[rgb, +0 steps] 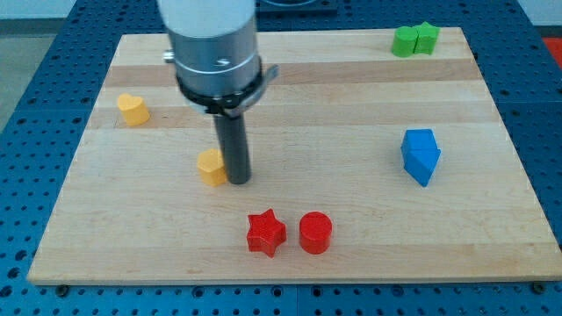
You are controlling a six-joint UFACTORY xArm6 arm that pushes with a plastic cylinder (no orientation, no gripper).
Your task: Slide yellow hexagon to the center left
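Eight blocks lie on the wooden table, and every place below is given from the yellow hexagon, the block the task names. Largest in view is the arm's grey housing, above the hexagon and a little to the view's right; from it the dark rod drops to my tip, which stands just beside the hexagon on the view's right, touching it or nearly so. There are no jaws on this rig, so nothing here opens or closes — the rod only pushes.

Two touching blue blocks sit well apart to the view's right. The green blocks, two pressed together, are far off toward the view's top right. The red star and red cylinder lie near, toward the view's bottom right. A second yellow block, shape unclear, sits to the view's top left.

The hexagon rests left of the table's middle, short of the left side. The risk, as I judge it: an off-centre push could spin the hexagon off the tip, or drive it up into the other yellow block.
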